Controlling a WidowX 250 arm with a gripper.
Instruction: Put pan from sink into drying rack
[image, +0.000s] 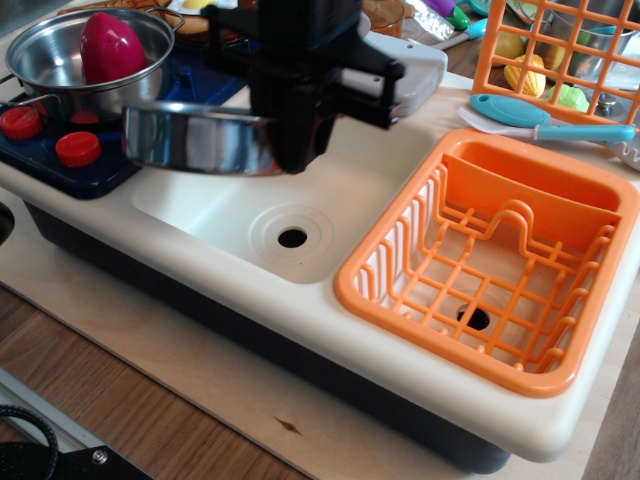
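The small shiny steel pan (195, 138) hangs in the air above the left part of the cream-white sink (225, 215), roughly level. My black gripper (292, 140) is shut on the pan's right rim and holds it up. The pan's thin handle is hidden behind the gripper. The sink basin shows its round drain hole (292, 238) and holds nothing else. The bright orange drying rack (490, 255) sits to the right of the sink with nothing in it.
A steel pot (70, 62) with a red-pink toy in it stands on the blue stove at back left, close to the pan. A grey faucet block (395, 70) sits behind the sink. A blue spatula (545, 118) and an upright orange grid frame (560, 45) are at back right.
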